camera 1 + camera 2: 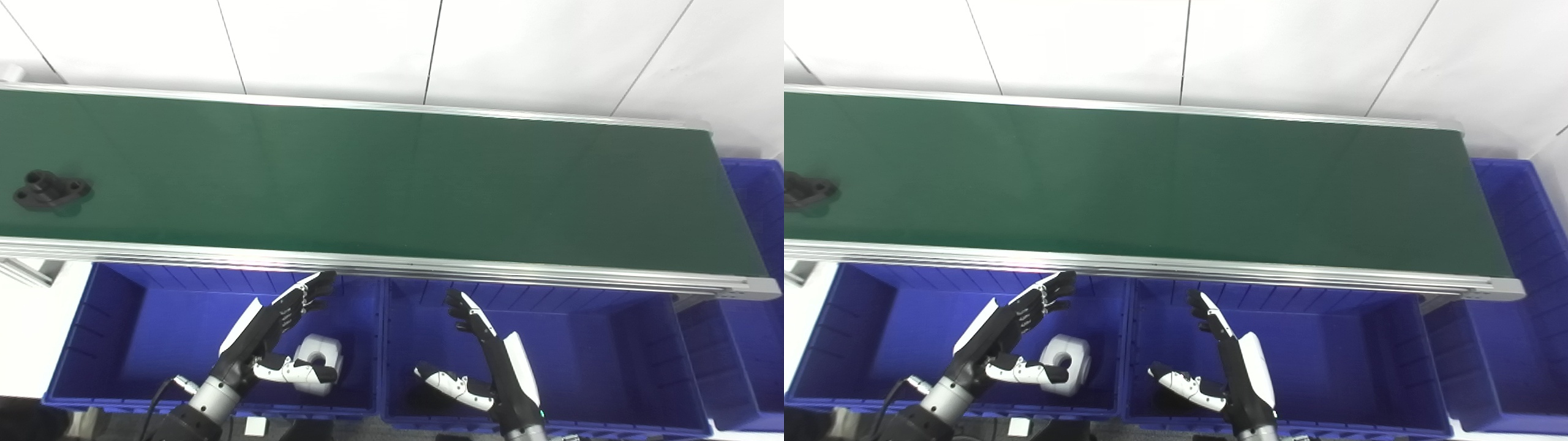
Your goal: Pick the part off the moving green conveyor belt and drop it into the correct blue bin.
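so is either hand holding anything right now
No. The left hand and right hand are both open over the blue bins; the black part lies untouched on the belt.

We see bright, even light with soft sheen along the belt (pixel 392 177) and glare on its rail (pixel 367 266). Shadows are faint; focus stays sharp throughout.

Occluded and cropped items

Black part (pixel 802 191) cut by left edge (right eye view); white part (pixel 318 361) partly hidden behind left hand (pixel 269 334).
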Controlling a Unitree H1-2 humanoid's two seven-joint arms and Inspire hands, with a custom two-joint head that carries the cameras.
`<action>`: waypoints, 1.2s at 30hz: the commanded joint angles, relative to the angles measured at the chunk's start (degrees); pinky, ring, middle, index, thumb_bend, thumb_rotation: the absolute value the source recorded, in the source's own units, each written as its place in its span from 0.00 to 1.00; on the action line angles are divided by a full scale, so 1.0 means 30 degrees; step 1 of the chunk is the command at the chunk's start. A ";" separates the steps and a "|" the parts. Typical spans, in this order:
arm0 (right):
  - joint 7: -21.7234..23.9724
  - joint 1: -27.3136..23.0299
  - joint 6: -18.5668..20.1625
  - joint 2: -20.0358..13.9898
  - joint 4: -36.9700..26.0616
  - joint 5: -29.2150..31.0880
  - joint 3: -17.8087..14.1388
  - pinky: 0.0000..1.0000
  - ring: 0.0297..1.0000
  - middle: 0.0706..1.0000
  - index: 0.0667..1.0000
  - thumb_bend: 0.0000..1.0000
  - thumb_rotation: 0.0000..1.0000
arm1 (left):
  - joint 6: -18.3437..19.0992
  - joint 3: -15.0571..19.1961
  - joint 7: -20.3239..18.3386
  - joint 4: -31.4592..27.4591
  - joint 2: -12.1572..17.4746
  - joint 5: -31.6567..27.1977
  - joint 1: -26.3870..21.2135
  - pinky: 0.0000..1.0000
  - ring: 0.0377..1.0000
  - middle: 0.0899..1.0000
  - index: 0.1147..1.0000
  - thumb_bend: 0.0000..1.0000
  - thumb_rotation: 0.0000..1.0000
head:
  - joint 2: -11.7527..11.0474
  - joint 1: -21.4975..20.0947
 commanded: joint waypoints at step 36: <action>-0.0694 -0.0320 -0.2830 -0.0193 0.1141 0.0856 -0.0069 0.78 0.84 0.86 0.90 0.65 0.46 | -0.0810 -0.0757 0.0999 -0.0149 0.0257 0.0573 0.0147 0.81 0.89 0.90 0.85 0.75 0.28 | -0.1969 0.3545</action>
